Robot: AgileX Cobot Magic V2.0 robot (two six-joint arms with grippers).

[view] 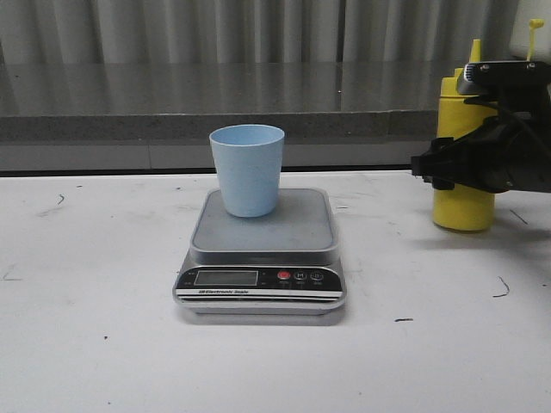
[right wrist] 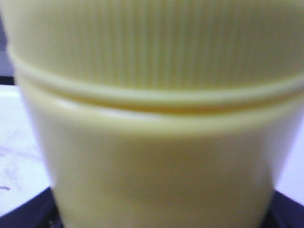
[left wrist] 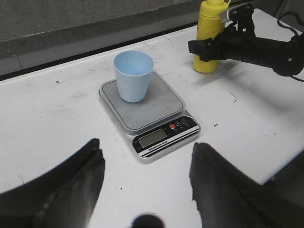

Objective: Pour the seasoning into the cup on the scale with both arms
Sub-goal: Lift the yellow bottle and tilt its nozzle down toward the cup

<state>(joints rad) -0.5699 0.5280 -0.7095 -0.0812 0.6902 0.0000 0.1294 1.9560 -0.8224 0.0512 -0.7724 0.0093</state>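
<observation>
Landmark for all positions: the scale (view: pixel 261 249).

1. The table (view: pixel 95 344), white and scuffed, carries everything. The scale sits mid-table with its display facing me.

2. The scale's steel platform holds the cup (view: pixel 248 169), upright, toward the platform's rear-left portion, empty as far as I can see from the left wrist view.

3. The seasoning bottle (view: pixel 461 151) stands upright on the table, well to the right of the scale and slightly behind it, nozzle cap on top.

4. The right gripper (view: pixel 441 165) is at the bottle's mid-body, fingers reaching around it. In the right wrist view the bottle fills the frame, so the bottle is deep in the jaws. I cannot tell whether the fingers are pressing on it yet.

5. The left gripper (left wrist: pixel 145 183) hangs in front of the scale, above the table, jaws part open and holding nothing.

Risks, as I judge them:
- A soft squeeze bottle clamped too hard could spurt early, away from the cup.
- A loose hold could let it slip or twist during the tilt.
- The cup is light and unheld; a nozzle bump could tip it or slide it off the platform. I would want the left gripper steadying it.
- The nozzle may still be capped; I cannot see.
</observation>
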